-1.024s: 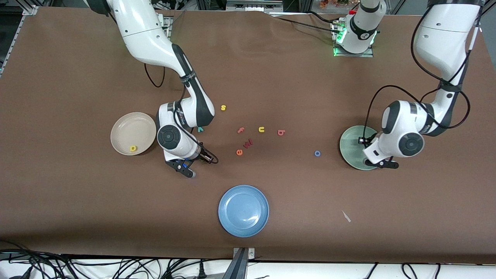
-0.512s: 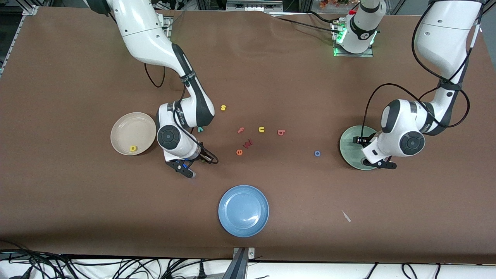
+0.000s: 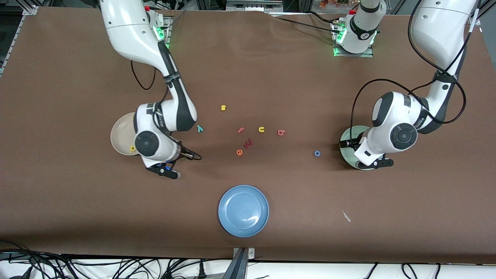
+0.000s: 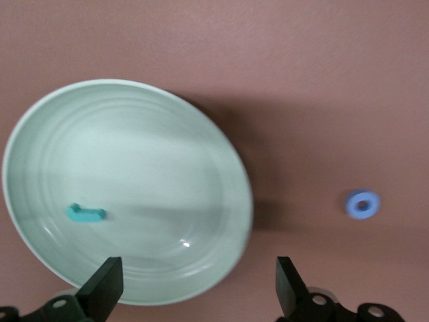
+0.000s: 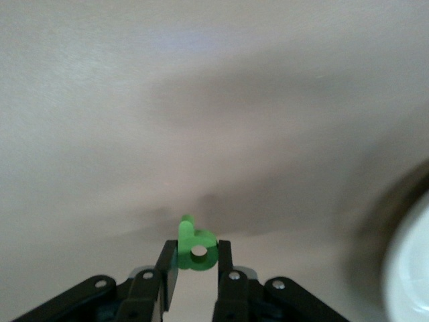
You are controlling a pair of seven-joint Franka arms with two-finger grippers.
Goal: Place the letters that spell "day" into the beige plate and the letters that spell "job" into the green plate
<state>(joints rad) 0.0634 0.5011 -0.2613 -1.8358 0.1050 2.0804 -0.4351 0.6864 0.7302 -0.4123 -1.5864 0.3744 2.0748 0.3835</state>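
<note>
My right gripper (image 3: 167, 171) is shut on the green "d" (image 5: 195, 248), which stands up between its fingers beside the beige plate (image 3: 122, 133). The yellow "a" (image 3: 133, 148) lies in that plate. The teal "y" (image 3: 200, 128) rests on the table, toward the middle from the right arm. My left gripper (image 4: 198, 288) hangs open and holds nothing over the green plate (image 4: 201, 154), where the teal "j" (image 4: 86, 213) lies. The blue "o" (image 3: 317, 153) sits on the table beside the green plate (image 3: 346, 154). The pinkish-red "b" (image 3: 281, 132) lies mid-table.
Loose letters lie mid-table: a yellow "s" (image 3: 223, 107), a pink "f" (image 3: 240, 130), a yellow "u" (image 3: 261, 129), a red "w" (image 3: 248, 143) and an orange "e" (image 3: 239, 152). A blue plate (image 3: 243, 210) sits nearer the front camera. A white scrap (image 3: 346, 216) lies toward the left arm's end.
The left gripper has opened and the teal "j" now lies in the green plate. The right arm has carried the green "d" sideways, toward the beige plate.
</note>
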